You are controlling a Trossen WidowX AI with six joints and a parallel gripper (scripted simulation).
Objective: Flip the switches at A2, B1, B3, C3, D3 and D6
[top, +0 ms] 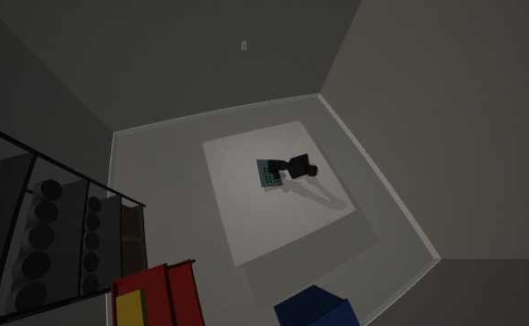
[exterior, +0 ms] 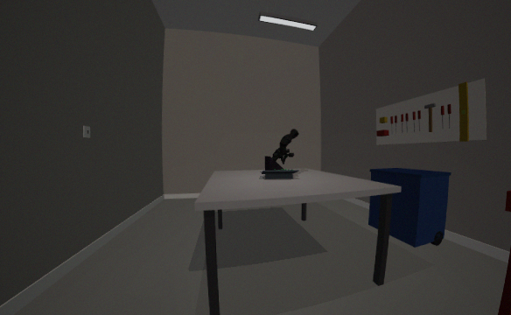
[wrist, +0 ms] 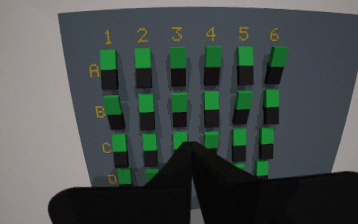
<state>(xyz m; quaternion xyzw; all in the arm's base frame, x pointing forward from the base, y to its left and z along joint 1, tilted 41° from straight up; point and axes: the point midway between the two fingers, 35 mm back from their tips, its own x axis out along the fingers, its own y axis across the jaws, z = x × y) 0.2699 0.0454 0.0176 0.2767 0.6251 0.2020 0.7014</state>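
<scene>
The grey panel (wrist: 330, 75) (exterior: 278, 175) carries rows of rocker switches with a green far half and a black near half. In the wrist view, A2 (wrist: 143, 59) shows bright green; B1 (wrist: 113, 105) and B3 (wrist: 179, 102) show darker green. C3 (wrist: 179, 137) looks bright, its near half hidden by my fingers. D6 (wrist: 262, 168) looks bright and is partly hidden. D3 is hidden. My gripper (wrist: 189, 148) (exterior: 283, 163) is shut and empty, its tips above the panel and in view between C3 and C4. Its height is hard to judge.
The panel lies on the white table (top: 228, 204) (exterior: 238, 188), in front of the arm's base (top: 299, 167). Neighbouring switches such as B2 (wrist: 146, 103) and C4 (wrist: 211, 140) stand close around. A blue bin (exterior: 409, 206) and a red cart (top: 156, 290) stand off the table.
</scene>
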